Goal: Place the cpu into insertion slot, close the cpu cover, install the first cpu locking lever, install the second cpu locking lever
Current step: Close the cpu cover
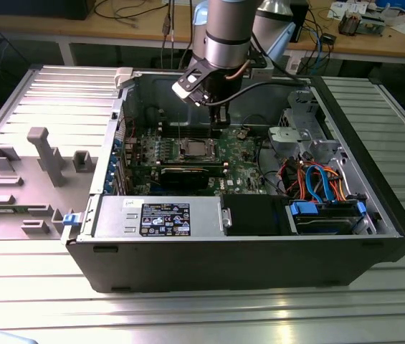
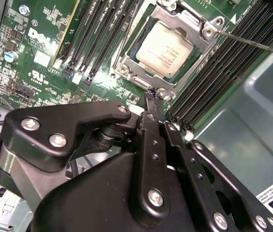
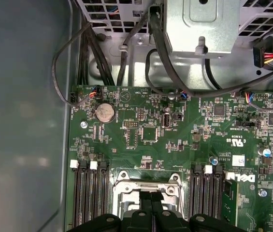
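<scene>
**Figure.** Open computer case (image 1: 209, 265) on a ribbed metal table (image 1: 188, 315), with the green motherboard (image 2: 44, 63) exposed. The cpu (image 2: 164, 48), a flat square chip with a dull, matt silver-grey top, lies seated in the insertion slot (image 2: 208, 31), whose silvery rim carries screw heads at its corners. The cpu cover (image 2: 128, 50), a thin stamped metal frame, appears lowered, its square window framing the chip. Placing and covering are therefore judged complete. One locking lever (image 2: 250, 42), a slim bright wire rod, stands out obliquely over the black ribbed memory slots (image 2: 223, 77) and looks unlatched, so one lever step is judged outstanding. The gripper (image 2: 151, 96), built of matt black linkage plates with bright screws, has its fingers drawn narrow, almost together, with the tips at a corner of the slot's rim. They pinch no lever end.
</scene>
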You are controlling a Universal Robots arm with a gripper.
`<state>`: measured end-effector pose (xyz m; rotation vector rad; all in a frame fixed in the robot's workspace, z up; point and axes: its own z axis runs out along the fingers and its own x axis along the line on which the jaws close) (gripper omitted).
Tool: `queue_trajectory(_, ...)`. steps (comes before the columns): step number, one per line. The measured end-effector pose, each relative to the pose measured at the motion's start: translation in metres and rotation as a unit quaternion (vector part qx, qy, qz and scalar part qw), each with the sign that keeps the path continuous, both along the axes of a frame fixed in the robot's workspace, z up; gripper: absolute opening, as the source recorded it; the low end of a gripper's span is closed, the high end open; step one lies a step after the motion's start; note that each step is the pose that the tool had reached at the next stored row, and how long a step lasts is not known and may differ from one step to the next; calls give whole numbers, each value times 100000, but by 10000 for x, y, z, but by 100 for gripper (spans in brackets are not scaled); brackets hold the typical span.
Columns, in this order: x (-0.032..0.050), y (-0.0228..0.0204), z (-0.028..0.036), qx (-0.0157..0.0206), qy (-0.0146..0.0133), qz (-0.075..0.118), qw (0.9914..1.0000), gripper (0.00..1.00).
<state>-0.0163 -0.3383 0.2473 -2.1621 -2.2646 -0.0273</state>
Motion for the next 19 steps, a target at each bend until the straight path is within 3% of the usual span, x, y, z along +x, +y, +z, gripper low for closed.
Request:
queue_trajectory(12,-143,0,-3,-7,1,3,100000,11)
queue_trajectory(13,-194,0,-6,-8,2,1,100000,11)
queue_trajectory(19,-215,0,-7,-6,2,3,100000,11)
